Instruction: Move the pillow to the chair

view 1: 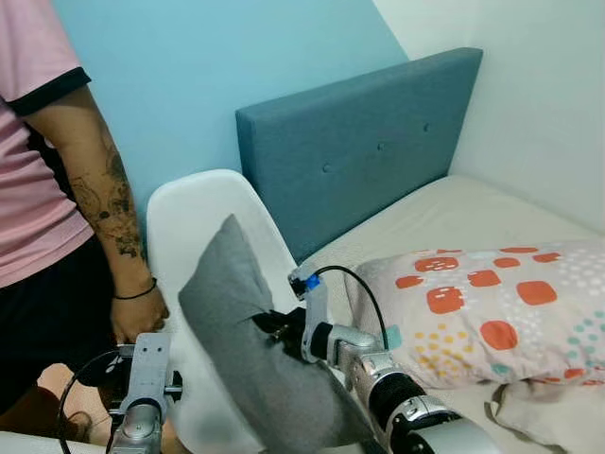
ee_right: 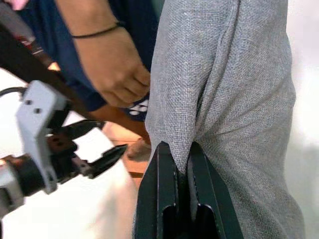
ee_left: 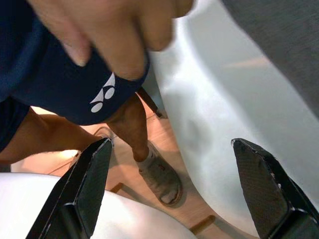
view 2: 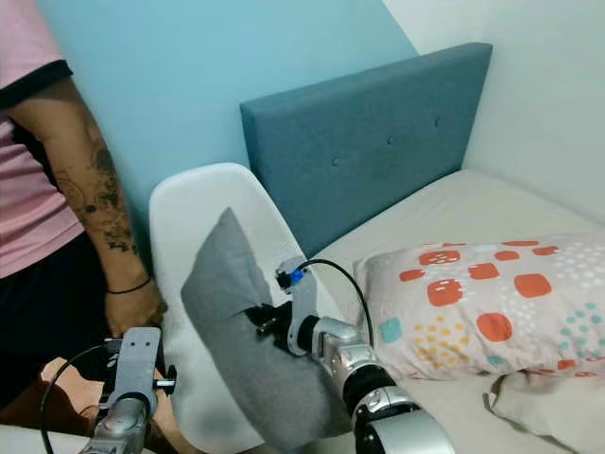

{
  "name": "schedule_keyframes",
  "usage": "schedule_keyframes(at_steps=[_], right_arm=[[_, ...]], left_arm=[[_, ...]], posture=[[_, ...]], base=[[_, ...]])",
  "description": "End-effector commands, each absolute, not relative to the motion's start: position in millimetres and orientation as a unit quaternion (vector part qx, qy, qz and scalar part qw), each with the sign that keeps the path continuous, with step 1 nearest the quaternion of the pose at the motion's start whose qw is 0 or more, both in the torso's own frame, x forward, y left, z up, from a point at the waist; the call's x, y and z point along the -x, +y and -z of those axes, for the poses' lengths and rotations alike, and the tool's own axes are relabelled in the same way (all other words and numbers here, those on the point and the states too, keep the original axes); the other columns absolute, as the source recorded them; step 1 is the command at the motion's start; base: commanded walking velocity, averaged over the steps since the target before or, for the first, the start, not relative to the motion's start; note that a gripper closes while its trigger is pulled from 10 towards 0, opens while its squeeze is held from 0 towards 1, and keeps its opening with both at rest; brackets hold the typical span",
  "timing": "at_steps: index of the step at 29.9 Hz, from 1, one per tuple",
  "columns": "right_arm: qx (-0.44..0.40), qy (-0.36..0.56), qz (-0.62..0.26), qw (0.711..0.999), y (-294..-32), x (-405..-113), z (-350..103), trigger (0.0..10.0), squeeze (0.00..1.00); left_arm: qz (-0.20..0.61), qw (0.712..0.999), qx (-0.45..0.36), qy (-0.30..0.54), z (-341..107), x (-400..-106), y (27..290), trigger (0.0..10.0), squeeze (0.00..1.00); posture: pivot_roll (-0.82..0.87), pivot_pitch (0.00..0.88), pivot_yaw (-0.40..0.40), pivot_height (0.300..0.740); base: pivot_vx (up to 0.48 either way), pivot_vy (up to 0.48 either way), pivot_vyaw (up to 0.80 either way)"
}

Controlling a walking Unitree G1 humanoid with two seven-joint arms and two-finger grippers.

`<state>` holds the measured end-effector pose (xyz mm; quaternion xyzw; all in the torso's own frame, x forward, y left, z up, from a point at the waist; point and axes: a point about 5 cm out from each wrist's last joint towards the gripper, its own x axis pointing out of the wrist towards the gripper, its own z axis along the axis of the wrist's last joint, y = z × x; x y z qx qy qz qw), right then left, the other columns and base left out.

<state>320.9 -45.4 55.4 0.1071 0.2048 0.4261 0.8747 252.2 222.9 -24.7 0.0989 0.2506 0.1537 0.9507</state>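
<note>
Bed [view 1: 454, 213]: beige mattress under a blue headboard; a patterned pillow [view 1: 492, 312] lies on it near the side edge.
Person [view 1: 38, 189]: stands beside the chair, one hand [view 1: 137, 312] at its left edge.
Chair [view 1: 203, 236]: white shell, between the person and the bed.
Grey pillow [view 1: 250, 340]: upright against the chair's backrest, pinched on the bed-facing side.
Right gripper [ee_right: 182, 164]: fingers clamped on a fold of the grey pillow.
Left gripper [ee_left: 172, 184]: fingers spread wide, low beside the chair, holding nothing.

Pillow [ee_right: 234, 74] grey woven cloth, matt; chair [view 1: 194, 222] smooth white plastic.
</note>
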Motion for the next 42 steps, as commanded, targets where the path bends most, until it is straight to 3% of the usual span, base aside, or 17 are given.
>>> schedule_keyframes(at_steps=[1, 11, 18, 32, 33, 37, 42], right_arm=[[-0.105, 0.195, -0.428, 0.876, -41.0, -325.2, -62.4, 10.0, 0.0], [-0.147, 0.18, -0.402, 0.886, -46.0, -331.1, -68.0, 10.0, 0.0], [-0.228, 0.148, -0.382, 0.883, -47.4, -338.7, -80.3, 10.0, 0.0], [-0.386, 0.098, -0.331, 0.856, -65.9, -352.8, -98.0, 10.0, 0.0], [-0.401, 0.101, -0.321, 0.852, -66.8, -353.7, -97.7, 10.0, 0.0], [-0.337, 0.219, -0.212, 0.891, -73.8, -345.3, -63.0, 10.0, 0.0], [-0.295, 0.284, -0.176, 0.895, -74.2, -332.7, -41.4, 10.0, 0.0]], left_arm=[[-0.152, 0.95, -0.1, 0.253, 26.7, -250.0, 221.3, 10.0, 0.0], [-0.145, 0.954, -0.093, 0.244, 24.7, -252.9, 217.3, 10.0, 0.0], [-0.145, 0.961, -0.082, 0.223, 17.1, -262.0, 214.5, 10.0, 0.0], [-0.149, 0.966, -0.063, 0.203, 8.7, -271.2, 213.7, 10.0, 0.0], [-0.151, 0.967, -0.06, 0.199, 7.0, -272.9, 213.4, 10.0, 0.0], [-0.154, 0.97, -0.053, 0.183, 1.0, -278.7, 212.4, 10.0, 0.0], [-0.153, 0.971, -0.049, 0.174, -1.7, -280.9, 211.5, 10.0, 0.0]], posture=[[0.09, 0.0, 0.039, 0.693], [0.1, 0.0, 0.048, 0.653], [0.1, 0.0, 0.054, 0.623], [0.11, 0.0, 0.05, 0.568], [0.11, 0.0, 0.045, 0.563], [0.12, 0.0, 0.038, 0.543], [0.13, 0.0, 0.034, 0.528]], base=[[0.0, 0.0, 0.0], [0.0, 0.0, 0.0], [0.0, 0.0, 0.0], [0.0, 0.0, 0.0], [0.0, 0.0, 0.0], [0.0, 0.0, 0.0], [0.0, 0.0, 0.0]])
